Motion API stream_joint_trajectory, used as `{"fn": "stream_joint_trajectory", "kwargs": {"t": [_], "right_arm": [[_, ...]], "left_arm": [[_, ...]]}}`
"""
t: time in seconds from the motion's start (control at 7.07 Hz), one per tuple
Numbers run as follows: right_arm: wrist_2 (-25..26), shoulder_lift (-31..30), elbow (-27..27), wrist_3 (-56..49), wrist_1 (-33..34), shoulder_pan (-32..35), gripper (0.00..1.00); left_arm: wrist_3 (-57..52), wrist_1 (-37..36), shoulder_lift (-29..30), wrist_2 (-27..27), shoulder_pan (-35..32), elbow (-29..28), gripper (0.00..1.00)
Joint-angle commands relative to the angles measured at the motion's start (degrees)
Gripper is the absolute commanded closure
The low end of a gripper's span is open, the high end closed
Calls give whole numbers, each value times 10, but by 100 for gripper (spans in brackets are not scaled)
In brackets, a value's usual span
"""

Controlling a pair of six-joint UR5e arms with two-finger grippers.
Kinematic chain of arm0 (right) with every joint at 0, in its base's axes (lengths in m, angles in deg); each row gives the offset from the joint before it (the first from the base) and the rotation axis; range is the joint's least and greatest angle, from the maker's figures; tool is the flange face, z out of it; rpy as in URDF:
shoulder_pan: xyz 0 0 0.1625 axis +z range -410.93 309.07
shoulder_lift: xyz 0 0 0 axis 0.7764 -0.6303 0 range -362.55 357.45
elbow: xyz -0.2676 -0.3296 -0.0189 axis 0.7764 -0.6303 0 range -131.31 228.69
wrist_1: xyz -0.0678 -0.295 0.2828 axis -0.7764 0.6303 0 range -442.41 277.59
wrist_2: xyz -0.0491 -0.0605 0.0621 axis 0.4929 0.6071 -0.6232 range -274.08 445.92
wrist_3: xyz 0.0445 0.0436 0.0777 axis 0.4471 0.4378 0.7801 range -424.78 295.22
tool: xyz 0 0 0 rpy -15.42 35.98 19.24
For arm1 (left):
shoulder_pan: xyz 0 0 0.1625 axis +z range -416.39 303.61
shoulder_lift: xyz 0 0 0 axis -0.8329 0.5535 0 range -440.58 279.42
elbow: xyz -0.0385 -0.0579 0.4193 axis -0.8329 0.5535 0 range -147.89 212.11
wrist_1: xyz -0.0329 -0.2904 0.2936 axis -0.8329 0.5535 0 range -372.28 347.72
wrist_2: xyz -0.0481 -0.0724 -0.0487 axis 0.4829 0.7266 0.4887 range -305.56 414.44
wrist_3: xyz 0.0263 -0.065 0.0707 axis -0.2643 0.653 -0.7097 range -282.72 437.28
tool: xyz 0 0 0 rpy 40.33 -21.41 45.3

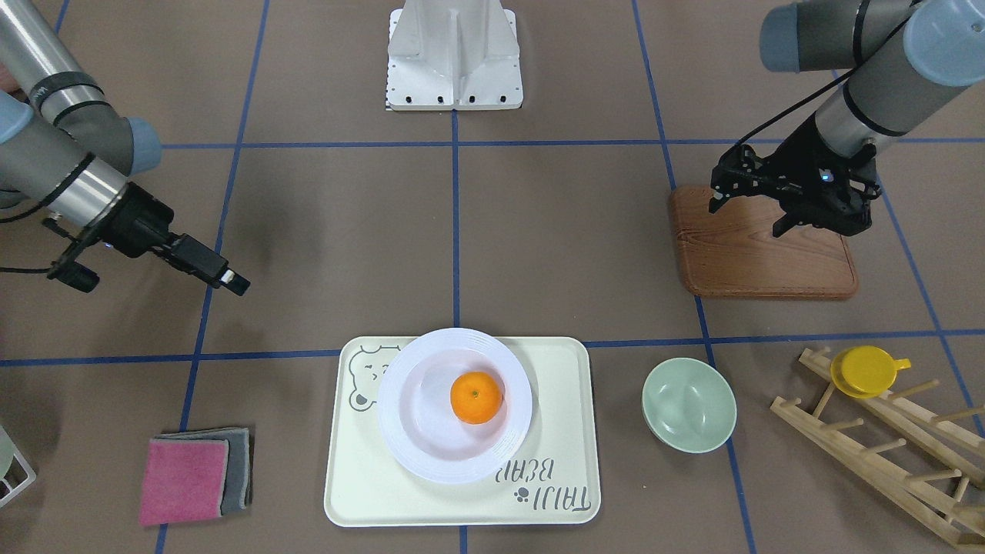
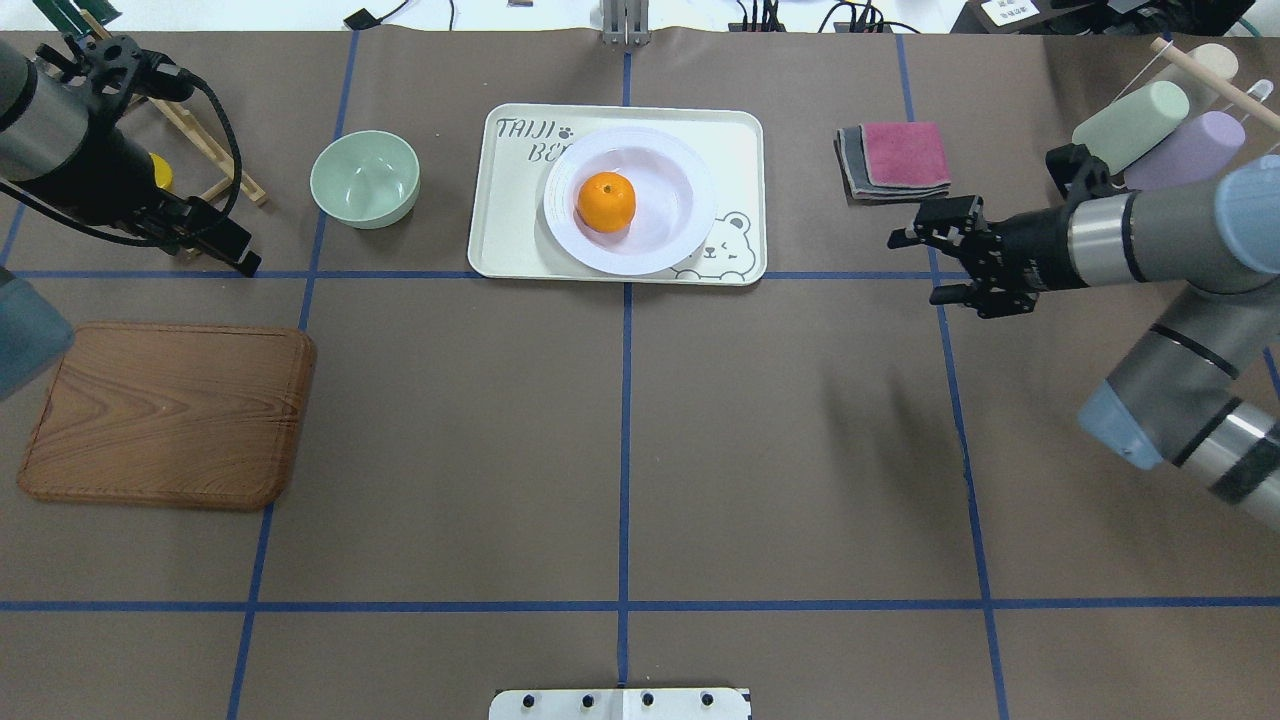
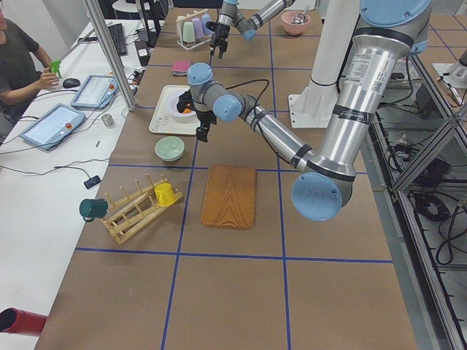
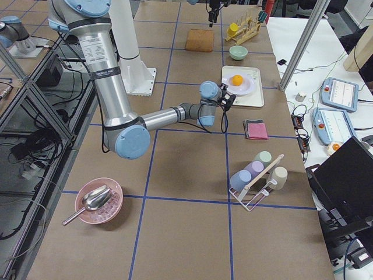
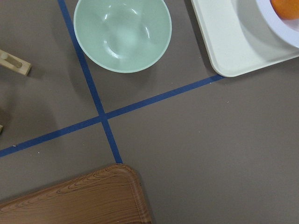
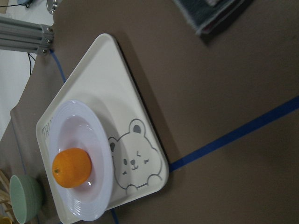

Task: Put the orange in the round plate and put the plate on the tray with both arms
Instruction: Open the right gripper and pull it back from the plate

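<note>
- Left arm: comes in from the table's left side, wrist bent so the left end effector (image 1: 748, 214) points down at the table (image 2: 620, 450). It hangs in the air, touching nothing.
- Left end effector state: the two fingers stand spread apart with nothing between them.
- Left wrist view: looks straight down on the pale green bowl (image 5: 122, 33), a corner of the wooden board (image 5: 88, 198) and one corner of the tray (image 5: 233, 42).
- Right arm: forearm about level, reaching toward the table's middle. The right end effector (image 2: 915, 268) points down at a slant toward the tray, just on the robot's side of the folded cloths (image 2: 895, 158).
- Right end effector state: fingers wide apart, empty.
- Orange (image 2: 606, 202): sits in the well of the round plate (image 2: 665, 215), stem dimple turned up.
- Round plate: flat on the tray (image 2: 510, 240), near its middle, partly covering the lettering and the bear face.
- Tray: on the far-middle part of the table, long axis across the table from left to right. The bear face is at the near right corner and the lettering at the far left, as seen from the robot.
- Position relative to the end effectors: the tray lies between the two, clear of both. Left one is off its left end, nearer the bowl and board; right one is off its right end.
</note>
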Motion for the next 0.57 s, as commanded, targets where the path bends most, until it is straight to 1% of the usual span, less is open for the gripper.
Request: {"fn": "stream_joint_trajectory", "kwargs": {"t": [0.0,0.14,0.28,0.42], "right_arm": [[-67,-112,23,-120,-3,55,0],[-83,-152,23,-172,-3,74,0],[-92,-184,22,-206,-2,88,0],[-94,-216,22,-242,-2,98,0]], "left_arm": [[-6,-5,-13,0,-25,3,2],[-18,-3,-26,-1,-38,4,2],[-36,-3,-46,0,-59,7,2],[-55,-5,-51,-3,-71,8,2]]}}
